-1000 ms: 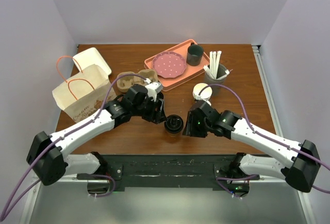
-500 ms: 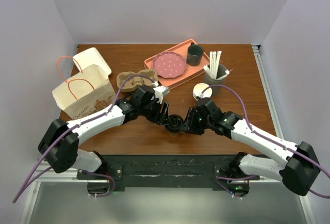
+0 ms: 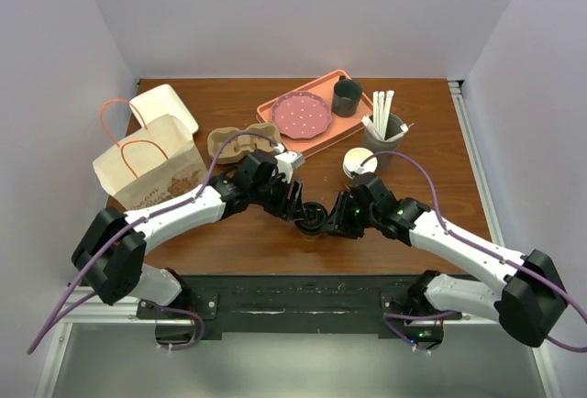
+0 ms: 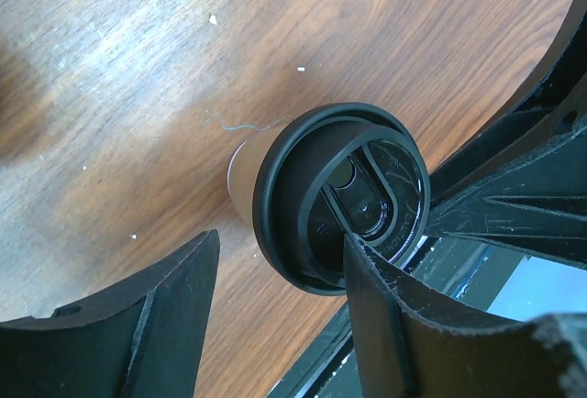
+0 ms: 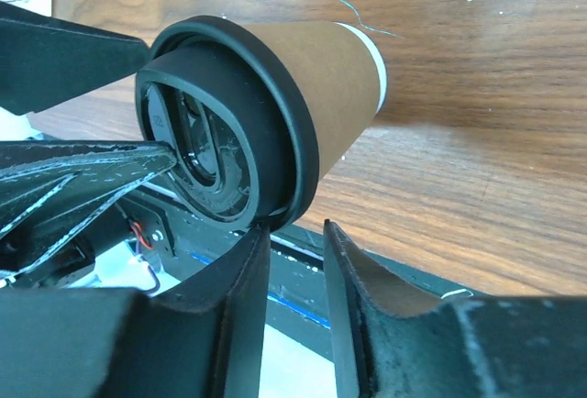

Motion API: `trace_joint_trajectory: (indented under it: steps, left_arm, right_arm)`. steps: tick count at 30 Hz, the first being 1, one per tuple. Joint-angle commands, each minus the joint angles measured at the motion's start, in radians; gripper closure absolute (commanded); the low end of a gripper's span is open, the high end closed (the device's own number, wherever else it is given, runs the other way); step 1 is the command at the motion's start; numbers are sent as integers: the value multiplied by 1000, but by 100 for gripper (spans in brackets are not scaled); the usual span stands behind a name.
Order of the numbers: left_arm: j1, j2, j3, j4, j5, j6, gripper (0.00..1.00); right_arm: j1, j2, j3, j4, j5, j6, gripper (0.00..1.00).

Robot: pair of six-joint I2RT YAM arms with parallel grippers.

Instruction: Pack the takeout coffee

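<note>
The takeout coffee (image 3: 312,218) is a brown paper cup with a black sip lid, standing on the table near the front edge between both arms. In the left wrist view the lid (image 4: 341,198) fills the centre. My left gripper (image 3: 297,205) (image 4: 282,238) is open over the lid's near rim, one finger (image 4: 404,325) overlapping it. In the right wrist view the cup (image 5: 316,86) is seen from the side. My right gripper (image 3: 333,221) (image 5: 295,227) is open by a narrow gap that holds nothing. Its left fingertip (image 5: 259,233) touches the lid's rim.
A paper bag with orange handles (image 3: 147,167) stands at the left, a white box (image 3: 165,105) behind it. A pulp cup carrier (image 3: 240,144) lies behind my left gripper. Farther back are a pink tray (image 3: 323,137) with a plate (image 3: 301,114) and a dark mug (image 3: 347,97), a stirrer holder (image 3: 385,128) and stacked paper cups (image 3: 359,161).
Both grippers have closed in on the lidded cup from either side. The right jaws have narrowed. The cup stays about where it was.
</note>
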Motion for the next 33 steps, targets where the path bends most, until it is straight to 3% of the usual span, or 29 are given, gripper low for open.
trace_joint_trajectory:
  steps: [1,16,24,33]
  left_arm:
    - [-1,41,-47,-17,-48,22,40]
    - [-1,89,-60,-14,-62,8,42]
    - [-1,102,-53,-8,-58,-4,42]
    - [-1,104,-52,-6,-55,-7,42]
  right_arm:
    - [-8,0,-54,-76,93,0,70]
    - [-8,-9,-130,-131,202,32,76]
    - [-14,-48,189,-297,336,-69,69]
    - [-37,29,261,-252,323,-161,69]
